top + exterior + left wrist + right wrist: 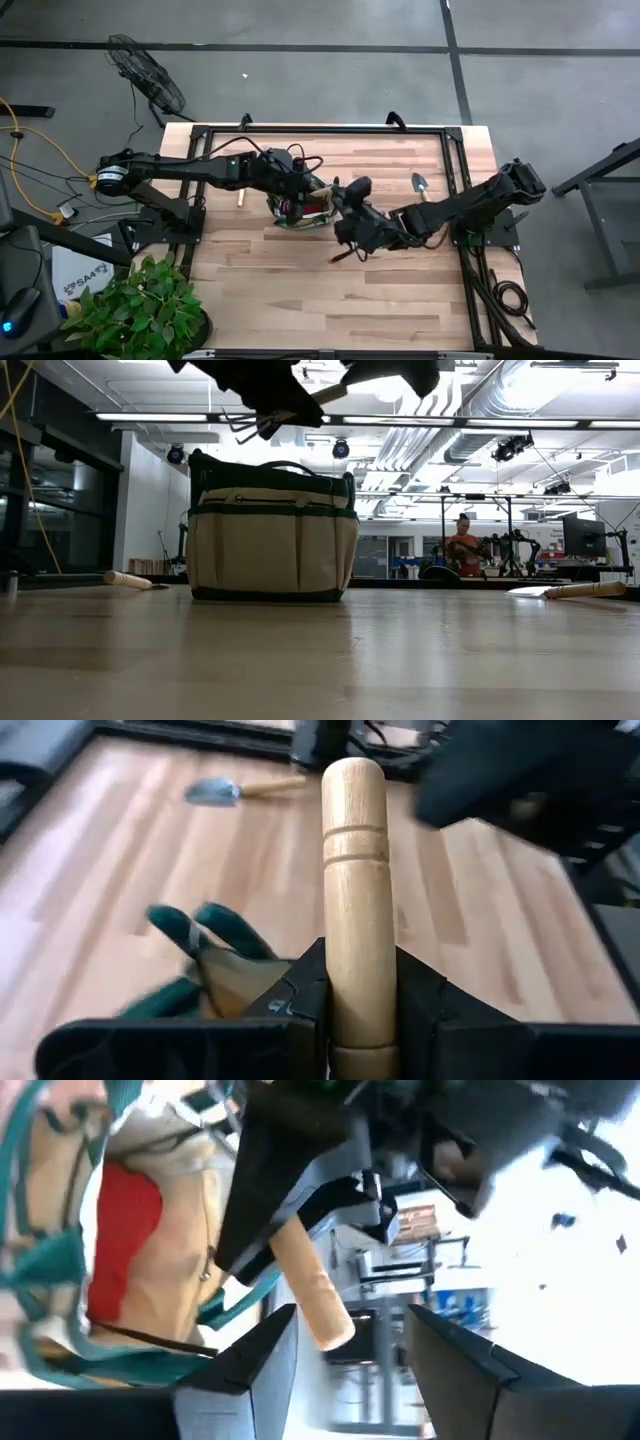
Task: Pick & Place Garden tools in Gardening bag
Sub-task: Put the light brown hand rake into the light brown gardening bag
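A: Where's the bag?
B: Bag (300,205) sits mid-table, upright, red glove (122,1240) already inside. Both arms meet right above it.

A: L gripper?
B: Left gripper (345,995) is clamped tight on a wooden handle (353,890). Low view shows wire tines (248,426) above the bag rim, so that's the rake. It hangs over the bag, not in it.

A: R gripper?
B: Right gripper (350,1355) is just beside it, jaws parted, handle end (318,1305) between them but not pinched. Looks like a hand-over w/ the right letting go, though I can't be sure from this alone.

A: So which step?
B: Rake going into the bag, I'd say. Not yet dropped.

A: Next?
B: Prob. right arm needs to clear off so the left can lower the rake through the opening w/o snagging the loop handles (285,465), then release.

A: What's left?
B: One trowel (421,184) lies near the right arm, well apart from the bag. Another wooden handle (128,579) lies on the bag's other side, close by.
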Robot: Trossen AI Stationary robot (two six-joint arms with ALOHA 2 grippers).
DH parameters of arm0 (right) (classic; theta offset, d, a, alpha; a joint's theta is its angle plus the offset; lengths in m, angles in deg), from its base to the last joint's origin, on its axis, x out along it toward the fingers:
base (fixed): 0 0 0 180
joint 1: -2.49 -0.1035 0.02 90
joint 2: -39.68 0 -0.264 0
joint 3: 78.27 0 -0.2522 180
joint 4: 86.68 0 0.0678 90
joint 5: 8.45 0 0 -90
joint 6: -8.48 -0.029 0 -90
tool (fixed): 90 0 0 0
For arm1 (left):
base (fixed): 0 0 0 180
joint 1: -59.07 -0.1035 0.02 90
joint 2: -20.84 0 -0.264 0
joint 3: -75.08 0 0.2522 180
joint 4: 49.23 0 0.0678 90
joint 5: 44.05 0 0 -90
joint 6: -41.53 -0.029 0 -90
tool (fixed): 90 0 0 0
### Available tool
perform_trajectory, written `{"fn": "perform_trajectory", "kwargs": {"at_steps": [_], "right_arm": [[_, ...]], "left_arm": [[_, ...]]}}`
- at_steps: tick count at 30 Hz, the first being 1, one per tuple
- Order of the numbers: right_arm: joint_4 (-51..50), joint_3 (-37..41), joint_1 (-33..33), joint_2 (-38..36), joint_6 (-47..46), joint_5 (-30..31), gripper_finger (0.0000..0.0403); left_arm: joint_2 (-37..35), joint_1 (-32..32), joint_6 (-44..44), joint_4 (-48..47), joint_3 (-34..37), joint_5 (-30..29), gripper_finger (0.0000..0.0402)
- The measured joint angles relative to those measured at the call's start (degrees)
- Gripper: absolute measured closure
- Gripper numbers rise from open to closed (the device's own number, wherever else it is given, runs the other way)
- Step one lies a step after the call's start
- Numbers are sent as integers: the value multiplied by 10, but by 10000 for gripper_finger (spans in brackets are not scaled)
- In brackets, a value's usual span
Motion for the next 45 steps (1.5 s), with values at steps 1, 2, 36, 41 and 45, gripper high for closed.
{"fn": "perform_trajectory", "kwargs": {"at_steps": [1,2,36,41,45], "right_arm": [[-10,0,-2,-6,-31,-1,227],[-25,0,-3,-12,-67,-2,227],[494,256,93,-69,-414,-437,228],[619,262,94,-44,-419,-475,228],[716,262,98,6,-419,-495,228]], "left_arm": [[-3,0,-3,-6,0,-9,346],[-9,0,-3,-22,0,-20,346],[-157,64,-120,491,294,-4,346],[-144,69,-119,578,321,12,346],[-123,77,-122,599,319,23,346]]}}
